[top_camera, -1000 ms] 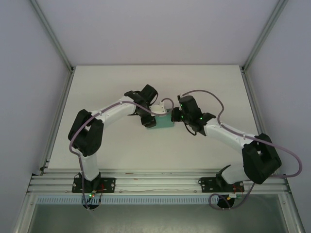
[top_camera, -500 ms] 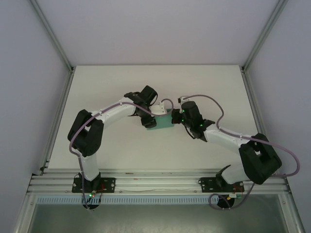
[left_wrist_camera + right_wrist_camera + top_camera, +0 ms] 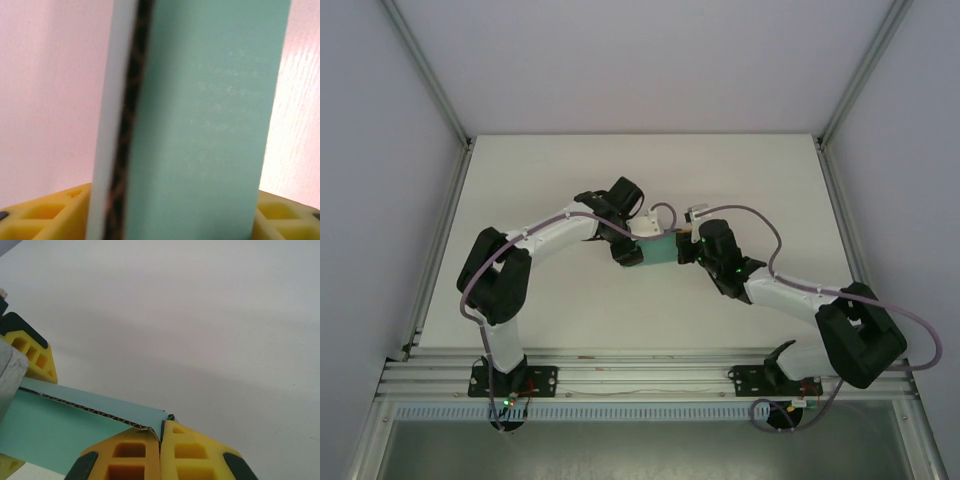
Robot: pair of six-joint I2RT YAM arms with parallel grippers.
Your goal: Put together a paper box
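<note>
Midway, we judge: the paper box (image 3: 660,248) is held over the table (image 3: 540,170), the left end effector (image 3: 633,250) clamped across its body, the right end effector (image 3: 687,250) pinching one corrugated edge (a dark gap shows between two panels); walls look formed, flaps likely left to close.

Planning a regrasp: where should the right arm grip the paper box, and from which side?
Probably pinch a thin wall edge, fingers straddling the card. The right end of the paper box faces the right gripper, so come from there; the left gripper holds the other end.
</note>
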